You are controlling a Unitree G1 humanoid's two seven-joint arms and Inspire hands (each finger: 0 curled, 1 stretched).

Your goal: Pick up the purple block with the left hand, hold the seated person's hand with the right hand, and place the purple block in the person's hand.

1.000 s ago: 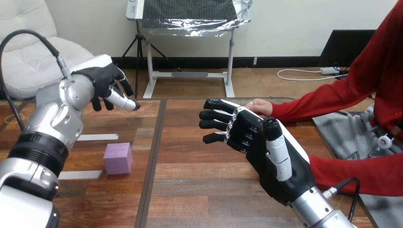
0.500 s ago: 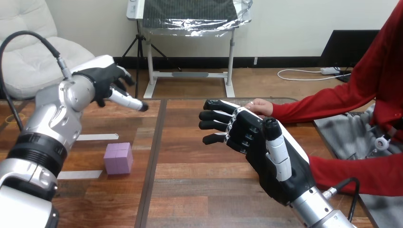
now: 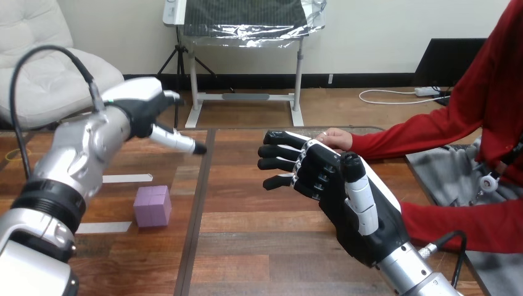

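Head view: the first step, picking up the block, is not yet done. The left hand [image 3: 143,111] hangs in the air over the worktop [image 3: 259,240], its fingers stretched out and apart, holding nothing. The purple block [image 3: 152,206] sits on the worktop below that hand and nearer the robot, well apart from it.

The right hand [image 3: 354,206] stands palm-sideways with its fingers [image 3: 277,150] spread and nearly straight, clamped on nothing. The person's hand [image 3: 337,137] rests just beyond its knuckles. I cannot tell whether the two touch, and no finger curls round it.

As I judge it, the next move calls for the left hand to come down and back over the block, then close on its sides.

Against the earlier frames, the left hand has swung outward, toward the right hand, and its fingers have unfolded. The block, the right hand and the person's hand lie as they did.
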